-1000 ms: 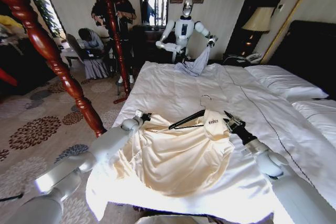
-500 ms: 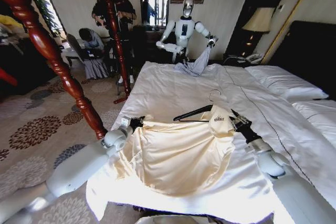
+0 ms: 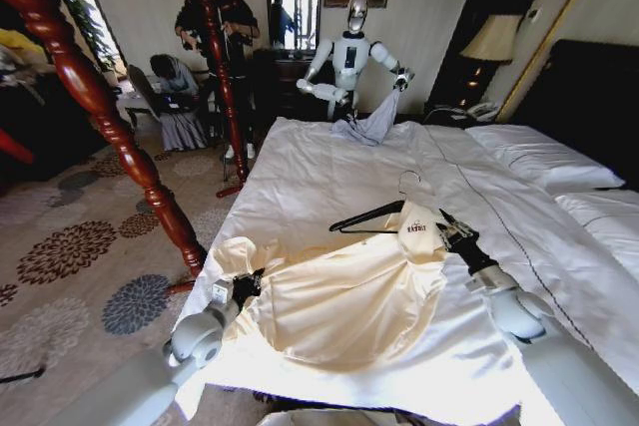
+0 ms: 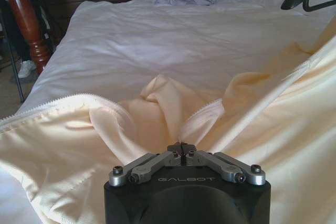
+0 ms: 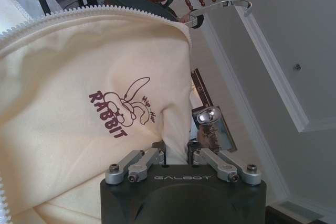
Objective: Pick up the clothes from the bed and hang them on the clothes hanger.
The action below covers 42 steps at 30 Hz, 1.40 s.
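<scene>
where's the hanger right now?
In the head view the clothes hanger sits mid-bed, one shoulder tucked inside the clothes at the right gripper, its bare arm pointing toward the robot's left over the bed.

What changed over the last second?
The left pincer, shut on the clothes, pulled its edge back toward the robot. The right pincer shifted the clothes hanger end slightly, then held. The bed is unchanged.
</scene>
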### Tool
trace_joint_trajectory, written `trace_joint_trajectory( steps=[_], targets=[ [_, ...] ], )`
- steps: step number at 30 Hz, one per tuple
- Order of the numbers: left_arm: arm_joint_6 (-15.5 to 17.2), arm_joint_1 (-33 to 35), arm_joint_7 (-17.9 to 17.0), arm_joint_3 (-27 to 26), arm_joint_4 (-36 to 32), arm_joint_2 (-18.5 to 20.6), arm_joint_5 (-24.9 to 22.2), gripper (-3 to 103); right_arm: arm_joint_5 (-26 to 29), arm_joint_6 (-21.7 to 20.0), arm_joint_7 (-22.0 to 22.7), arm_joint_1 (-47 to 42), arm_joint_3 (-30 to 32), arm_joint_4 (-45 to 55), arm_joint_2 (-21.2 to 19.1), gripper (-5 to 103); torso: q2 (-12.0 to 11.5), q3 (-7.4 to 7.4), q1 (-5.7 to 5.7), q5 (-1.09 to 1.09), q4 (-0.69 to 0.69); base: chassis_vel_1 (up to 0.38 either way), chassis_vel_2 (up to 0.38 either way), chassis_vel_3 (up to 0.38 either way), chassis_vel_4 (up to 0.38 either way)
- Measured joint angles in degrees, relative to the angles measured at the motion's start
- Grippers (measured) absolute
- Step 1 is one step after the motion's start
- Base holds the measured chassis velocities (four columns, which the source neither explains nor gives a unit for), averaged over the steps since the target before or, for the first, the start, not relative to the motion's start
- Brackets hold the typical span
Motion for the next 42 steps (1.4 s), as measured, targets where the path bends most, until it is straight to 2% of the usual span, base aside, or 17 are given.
trace_joint_trajectory(
  steps=[4,7,8,11,12,13,16,17,21,22,26,29,30,32,35,38,42],
  targets=[
    [0.3,-0.1,0.0,0.3,-0.6,0.0,0.4,2,-0.1,0.0,0.0,0.1,0.0,0.1,0.1,18,0.0,0.00,0.01,0.00,0.00,0.000,0.000,0.000,0.000],
    [1.1,1.0,0.5,0.1,-5.1,3.2,1.4,20,-0.6,0.5,0.0,-0.4,0.6,-0.2,0.6,18,0.0,0.01,0.01,0.00,0.00,0.000,0.000,0.000,0.000],
    [1.1,1.0,0.5,0.1,-5.1,3.2,1.4,20,-0.6,0.5,0.0,-0.4,0.6,-0.2,0.6,18,0.0,0.01,0.01,0.00,0.00,0.000,0.000,0.000,0.000],
    [1.1,2.8,1.5,-0.6,-9.3,6.7,2.1,36,-1.0,0.8,0.1,-1.2,1.6,-0.3,1.0,18,0.0,0.00,0.01,0.00,-0.02,0.000,0.000,0.000,0.000],
    [1.0,4.3,1.7,-1.5,-10.8,7.7,2.2,36,-1.1,0.9,0.1,-1.2,1.7,-0.3,1.2,18,0.0,0.00,0.02,0.00,-0.03,0.000,0.000,0.000,0.000],
    [1.0,4.3,1.7,-1.5,-10.8,7.7,2.2,36,-1.1,0.9,0.1,-1.2,1.7,-0.3,1.2,18,0.0,0.00,0.02,0.00,-0.03,0.000,0.000,0.000,0.000],
    [0.3,8.8,3.2,-4.1,-14.7,9.9,4.2,53,-1.4,1.0,0.1,-1.1,1.6,-0.5,1.6,18,0.0,0.00,0.01,0.01,0.04,0.000,0.000,0.000,0.000],
    [0.3,8.8,3.2,-4.1,-14.7,9.9,4.2,53,-1.4,1.0,0.1,-1.1,1.6,-0.5,1.6,18,0.0,0.00,0.01,0.01,0.04,0.000,0.000,0.000,0.000],
    [-0.8,9.2,3.4,-4.6,-15.3,10.1,5.6,74,-1.7,1.1,0.2,-1.3,1.7,-0.5,2.0,18,0.0,0.00,0.01,0.01,0.00,0.000,0.000,0.000,0.000],
    [-0.8,9.2,3.4,-4.6,-15.3,10.1,5.6,74,-1.7,1.1,0.2,-1.3,1.7,-0.5,2.0,18,0.0,0.00,0.01,0.01,0.00,0.000,0.000,0.000,0.000],
    [-0.1,3.7,0.5,-2.3,-13.6,7.4,1.0,86,-1.7,1.1,0.2,-1.4,1.9,-0.3,1.9,18,0.0,0.01,0.01,0.01,0.02,0.000,0.000,0.000,0.000],
    [2.5,-6.1,-5.6,4.2,-11.9,3.5,-7.3,98,-1.7,1.1,0.3,-1.9,2.0,0.0,1.5,18,0.0,0.01,0.01,0.00,0.00,0.000,0.000,0.000,0.000],
    [3.2,-9.8,-7.9,7.6,-10.9,1.8,-9.6,98,-1.7,1.1,0.3,-1.9,2.0,0.0,1.4,18,0.0,0.01,0.02,0.01,-0.03,0.000,0.000,0.000,0.000],
    [3.6,-12.1,-9.2,10.1,-10.0,0.6,-10.6,101,-1.7,1.1,0.3,-1.9,1.9,0.0,1.4,18,0.0,0.01,0.02,0.00,-0.04,0.000,0.000,0.000,0.000],
    [4.2,-16.7,-11.6,16.9,-6.7,-2.5,-11.0,89,-1.9,0.9,0.3,-1.4,0.8,-0.1,1.3,18,0.0,0.01,0.02,0.03,0.02,0.000,0.000,0.000,0.000],
    [4.4,-17.8,-12.8,19.7,-5.0,-4.2,-10.7,82,-1.9,0.8,0.3,-1.5,0.7,-0.2,1.2,18,0.0,0.01,0.02,-0.01,0.02,0.000,0.000,0.000,0.000],
    [4.0,-18.0,-14.4,21.0,-2.9,-6.4,-7.9,78,-2.0,0.9,0.3,-1.6,0.8,-1.0,1.1,18,0.0,0.01,0.02,0.02,0.00,0.000,0.000,0.000,0.000]
  ],
)
